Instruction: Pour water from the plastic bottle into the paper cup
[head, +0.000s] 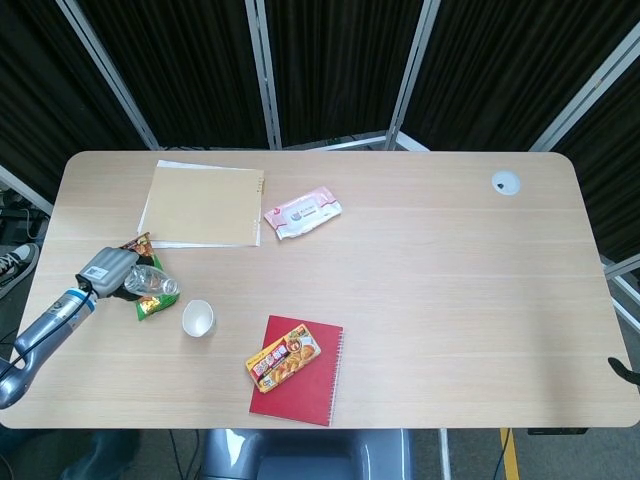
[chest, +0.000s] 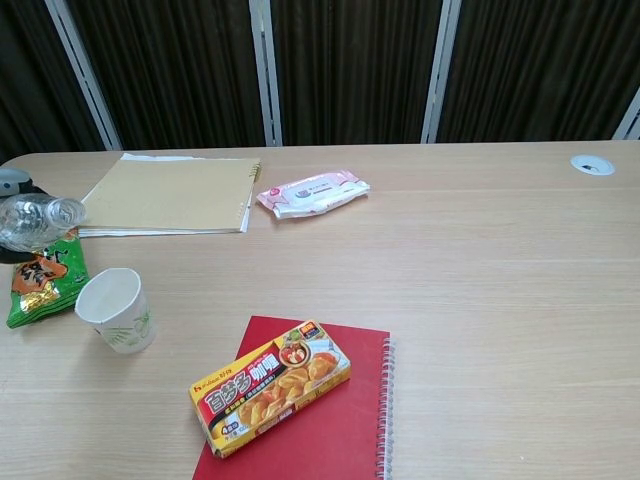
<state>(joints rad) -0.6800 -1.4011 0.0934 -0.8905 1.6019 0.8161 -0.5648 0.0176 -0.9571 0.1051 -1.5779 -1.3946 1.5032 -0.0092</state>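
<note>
Plastic bottle (head: 150, 284) tilted, mouth toward 3 o'clock, gripped in left hand (head: 106, 270) w/ fingers wrapped round body. Paper cup (head: 197, 317) sits at approx. 5 o'clock from mouth, apart; right hand just visible at far right edge.

Left arm (head: 40, 335) in silver-grey tube segments, blue ring at wrist, thin black cable alongside, left hand (head: 103, 270) grey with dark fingers

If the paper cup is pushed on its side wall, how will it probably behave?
The paper cup looks empty and thin, so it is probably very light and would slide or tip easily. It stands upright on a narrower base, and its wall would likely dent under firm pressure.
</note>
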